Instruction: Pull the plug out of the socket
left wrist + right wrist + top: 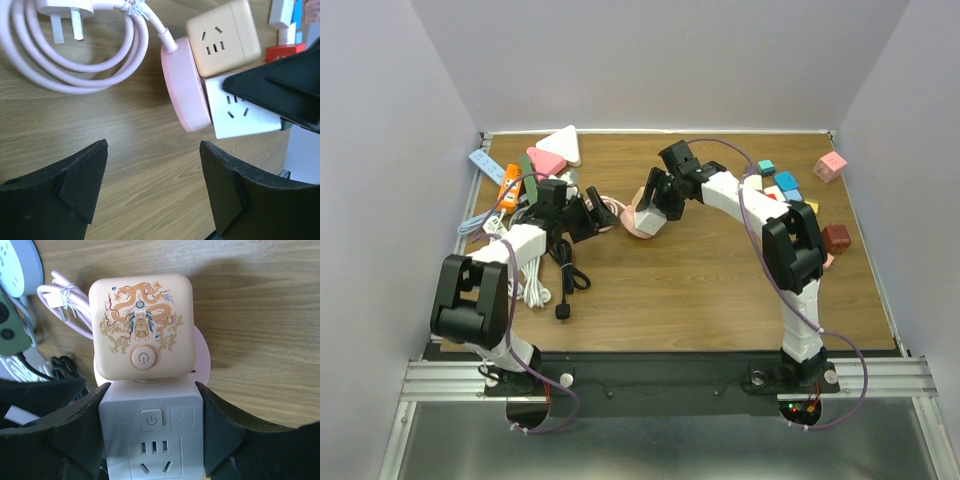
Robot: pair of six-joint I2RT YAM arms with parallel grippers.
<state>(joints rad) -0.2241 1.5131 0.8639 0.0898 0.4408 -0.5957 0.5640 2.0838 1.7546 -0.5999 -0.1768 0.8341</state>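
While pale walls (pixel 650 60) box in the wood-grain table (pixel 720 300), the right gripper (pixel 152 396) clamps a smooth white cube plug (pixel 152 437). Left gripper (pixel 152 152) gapes wide near the round pink socket (pixel 187 90).

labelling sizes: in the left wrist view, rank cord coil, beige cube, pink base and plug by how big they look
1. cord coil
2. beige cube and pink base, too alike to rank; base seen edge-on
3. plug, partly cropped
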